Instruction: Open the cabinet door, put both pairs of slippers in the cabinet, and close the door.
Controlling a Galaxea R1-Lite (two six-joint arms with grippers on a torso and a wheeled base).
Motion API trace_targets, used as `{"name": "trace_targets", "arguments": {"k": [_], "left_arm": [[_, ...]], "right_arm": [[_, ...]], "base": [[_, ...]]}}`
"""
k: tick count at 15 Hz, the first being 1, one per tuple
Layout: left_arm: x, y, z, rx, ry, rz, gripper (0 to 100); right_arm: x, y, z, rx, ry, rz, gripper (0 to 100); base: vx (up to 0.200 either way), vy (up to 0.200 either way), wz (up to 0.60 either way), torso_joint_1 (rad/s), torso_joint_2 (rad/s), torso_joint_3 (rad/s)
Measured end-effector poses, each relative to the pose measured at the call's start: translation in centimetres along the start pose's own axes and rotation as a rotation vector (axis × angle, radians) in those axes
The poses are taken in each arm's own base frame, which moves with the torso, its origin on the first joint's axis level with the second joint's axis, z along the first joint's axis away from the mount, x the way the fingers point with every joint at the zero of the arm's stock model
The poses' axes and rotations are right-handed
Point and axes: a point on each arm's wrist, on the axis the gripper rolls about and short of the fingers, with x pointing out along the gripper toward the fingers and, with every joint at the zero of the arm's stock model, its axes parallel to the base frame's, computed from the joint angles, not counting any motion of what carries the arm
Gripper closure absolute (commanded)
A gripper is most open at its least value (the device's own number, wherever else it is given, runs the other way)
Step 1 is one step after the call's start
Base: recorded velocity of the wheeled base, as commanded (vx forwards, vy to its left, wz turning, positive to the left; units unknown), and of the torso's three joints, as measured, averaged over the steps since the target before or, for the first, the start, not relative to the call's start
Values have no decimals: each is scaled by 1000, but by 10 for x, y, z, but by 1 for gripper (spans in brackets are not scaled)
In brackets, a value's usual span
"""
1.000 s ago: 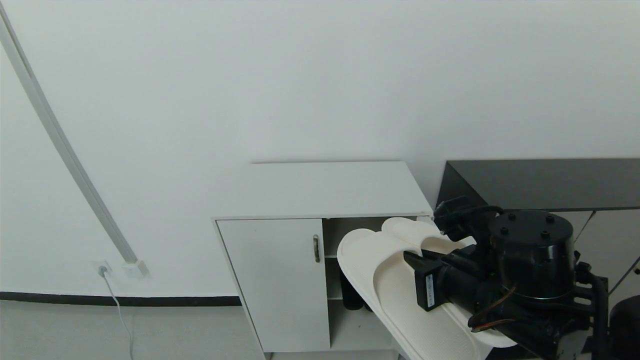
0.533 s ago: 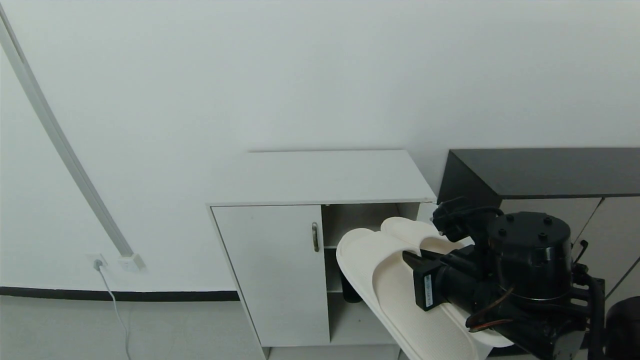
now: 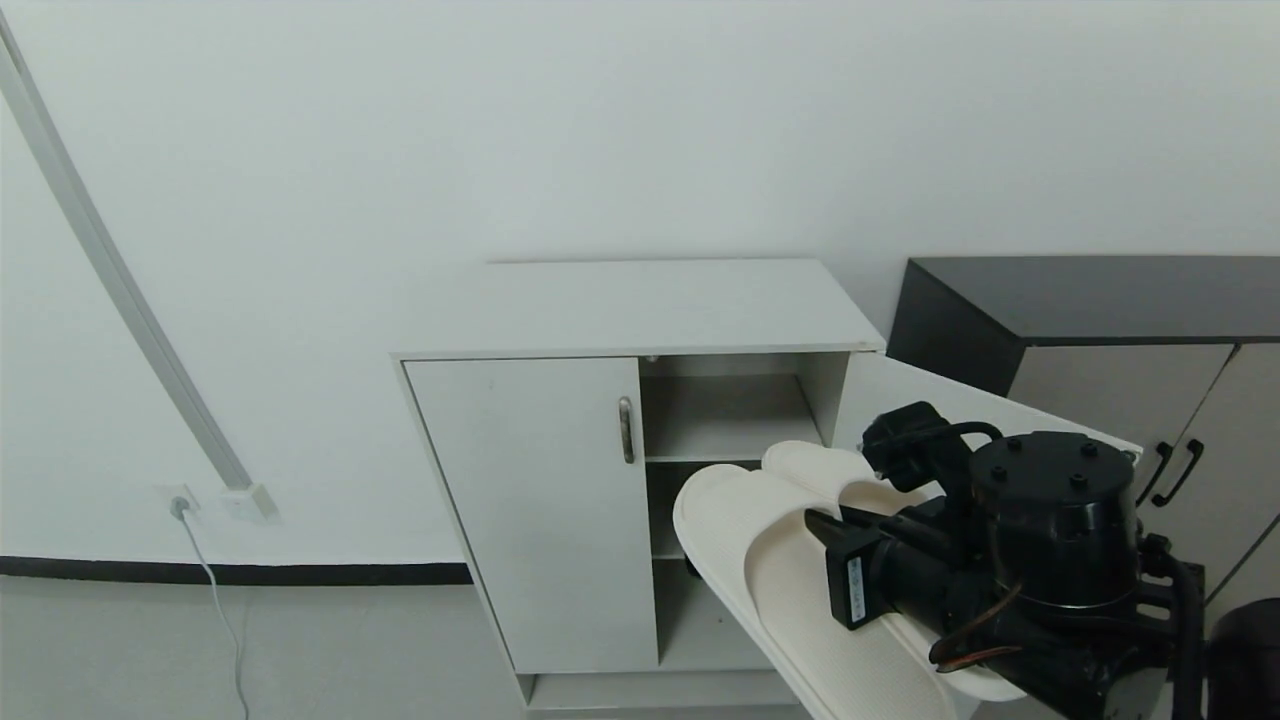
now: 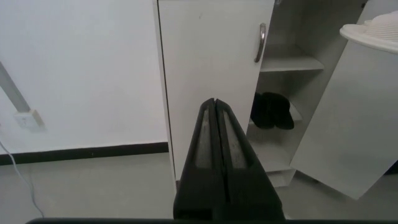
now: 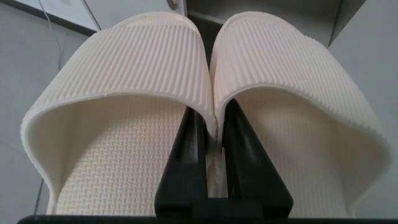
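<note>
Before the open cabinet (image 3: 650, 310), my right pincer (image 5: 213, 124) is clamped on the inner edges of the cream slippers (image 3: 770, 560). The door (image 3: 930, 395) stands open and a dark pair (image 4: 272, 111), likely slippers, sits inside. My left pincer (image 4: 215, 124) is closed and empty. Remaining: stow these, then shut the door.

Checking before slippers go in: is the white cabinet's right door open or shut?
Open: the white cabinet's right door stands swung outward, baring shelves and dark footwear inside.
</note>
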Motion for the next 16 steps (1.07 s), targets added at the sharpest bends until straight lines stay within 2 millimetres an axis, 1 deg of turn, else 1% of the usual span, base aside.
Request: {"name": "trace_targets", "arguments": {"k": [5, 8, 12, 16], "left_arm": [[0, 0, 0, -1, 0, 0, 100], [0, 0, 0, -1, 0, 0, 100], [0, 0, 0, 1, 0, -2, 100], [0, 0, 0, 2, 0, 0, 100]], "right_arm": [[0, 0, -3, 5, -17, 4, 100], [0, -1, -9, 7, -21, 3, 100], [8, 0, -15, -1, -19, -1, 100], [9, 0, -17, -19, -17, -30, 100]], "base": [[0, 0, 0, -182, 500, 314], [0, 0, 0, -162, 496, 325], [0, 0, 0, -124, 470, 334], [0, 0, 0, -88, 448, 362]]}}
